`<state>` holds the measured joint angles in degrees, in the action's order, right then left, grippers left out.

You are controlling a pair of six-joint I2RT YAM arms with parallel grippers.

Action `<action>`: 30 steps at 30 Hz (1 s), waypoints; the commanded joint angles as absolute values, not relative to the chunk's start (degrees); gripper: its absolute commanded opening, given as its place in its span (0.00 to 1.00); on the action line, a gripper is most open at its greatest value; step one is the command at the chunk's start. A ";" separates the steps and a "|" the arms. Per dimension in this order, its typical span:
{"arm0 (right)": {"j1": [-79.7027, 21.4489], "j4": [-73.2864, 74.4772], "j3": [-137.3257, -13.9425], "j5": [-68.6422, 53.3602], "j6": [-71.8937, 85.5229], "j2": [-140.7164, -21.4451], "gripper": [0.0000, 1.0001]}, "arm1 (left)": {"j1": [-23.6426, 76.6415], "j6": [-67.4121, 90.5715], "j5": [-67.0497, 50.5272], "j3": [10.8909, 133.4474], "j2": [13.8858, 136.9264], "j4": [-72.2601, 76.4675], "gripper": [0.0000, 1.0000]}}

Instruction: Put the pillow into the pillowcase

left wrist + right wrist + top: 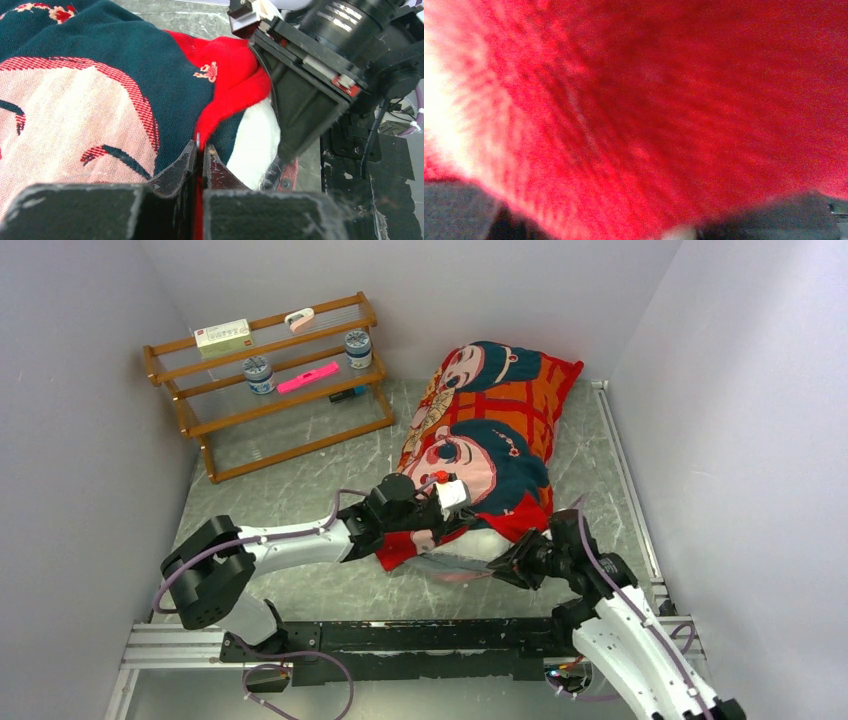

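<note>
Pinching the pillowcase [497, 410] hem in my left tool [201, 150], I judged the mouth needed holding taut so my right tool [503, 567], which was partly open, could tuck in the bare near corner of the pillow [256, 144].

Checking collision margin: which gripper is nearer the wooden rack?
Left. The left gripper, pinching the pillowcase, sits right of the wooden rack on the robot's side; the right gripper sits farther right and farther back toward the robot.
</note>
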<state>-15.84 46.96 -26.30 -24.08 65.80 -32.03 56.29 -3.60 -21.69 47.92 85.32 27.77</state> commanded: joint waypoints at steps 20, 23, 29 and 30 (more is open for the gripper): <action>-43.53 39.57 -25.54 4.85 83.81 -41.42 0.37 | 54.87 -1.54 -23.71 49.52 84.08 31.22 0.05; -44.28 39.71 -26.32 7.05 84.19 -42.84 0.33 | 54.69 -1.25 -23.80 49.22 84.11 31.66 0.05; -45.45 40.70 -26.70 8.54 83.76 -43.09 0.11 | 54.45 -1.52 -23.66 49.45 83.36 30.50 0.05; -45.52 41.08 -26.88 9.09 83.78 -42.53 0.01 | 54.25 -1.32 -23.75 49.40 83.14 30.56 0.05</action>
<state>-44.88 40.75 -25.96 5.41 83.22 -43.31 55.07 -2.09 -23.14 47.92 86.17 29.06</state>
